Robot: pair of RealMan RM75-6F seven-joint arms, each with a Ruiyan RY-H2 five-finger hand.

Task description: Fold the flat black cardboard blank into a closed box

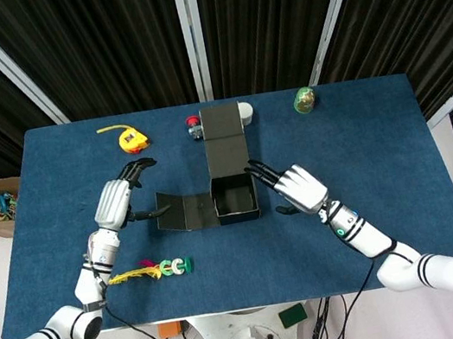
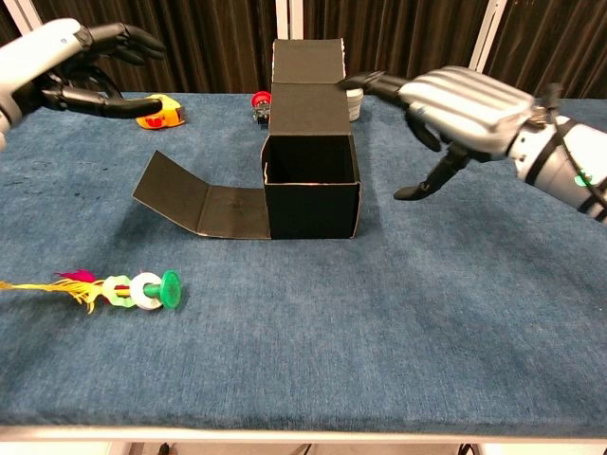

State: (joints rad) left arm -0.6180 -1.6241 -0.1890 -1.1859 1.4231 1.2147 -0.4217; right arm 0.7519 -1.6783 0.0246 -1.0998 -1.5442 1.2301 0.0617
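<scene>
The black cardboard box [image 1: 236,197] [image 2: 311,197] stands square on the blue table, open at the top. Its lid panel [image 1: 225,140] [image 2: 306,73] rises at the far side, and a creased flap [image 1: 184,211] [image 2: 201,201] lies out to its left on the cloth. My left hand [image 1: 118,199] [image 2: 71,59] hovers open to the left of the flap, touching nothing. To the right of the box my right hand [image 1: 295,186] [image 2: 455,102] is open with fingers spread, clear of the cardboard.
A feathered ring toy [image 1: 162,269] [image 2: 121,288] lies near the front left edge. Along the far edge sit a yellow tape measure [image 1: 128,138] [image 2: 159,110], a small red item [image 1: 193,124] [image 2: 262,103], a white cylinder [image 1: 245,111] and a green jar [image 1: 306,100].
</scene>
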